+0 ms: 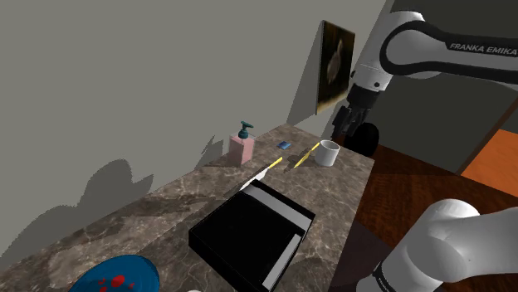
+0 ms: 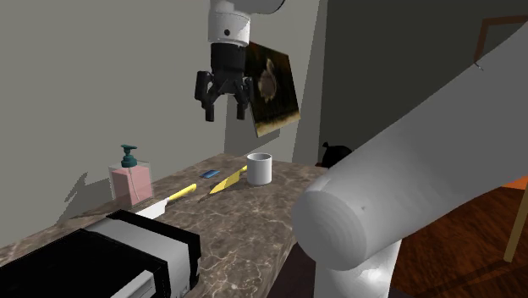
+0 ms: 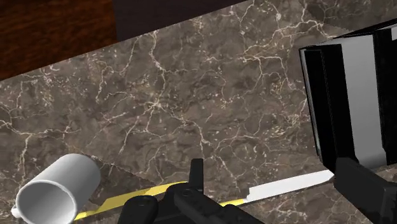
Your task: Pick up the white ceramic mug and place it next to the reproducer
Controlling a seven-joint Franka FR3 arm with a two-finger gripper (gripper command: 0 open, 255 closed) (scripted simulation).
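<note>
Black and spread well apart, the two fingers of the claw (image 2: 224, 112) grip nothing; the claw hangs in the air high over one end of a brown, marble-veined counter (image 2: 254, 220), pointing down. The white mug (image 2: 259, 168) stands upright on the counter, below the claw and a little to one side of it. It is not between the fingers, and in the wrist view its open mouth shows off beside one of them. A knife (image 3: 286, 184) with a yellow handle and a white blade lies flat on the counter underneath the claw, its handle end near the mug and its blade tip reaching towards the reproducer (image 3: 347, 95). The reproducer is a black-and-white box that sits farther from the claw than the mug does, on the side away from the mug and well apart from it. Past the knife, near the wall, a pink soap dispenser (image 2: 130, 178) with a teal pump stands upright and a small blue thing (image 2: 209, 173) lies flat. Behind the claw a dark picture (image 2: 275, 93) hangs on the grey wall, and a rounded black thing (image 2: 334, 155) sits lower down, beyond the mug. Much farther from the claw than the reproducer, at the counter's other end, is a blue plate (image 1: 116, 278) with red marks on it.
</note>
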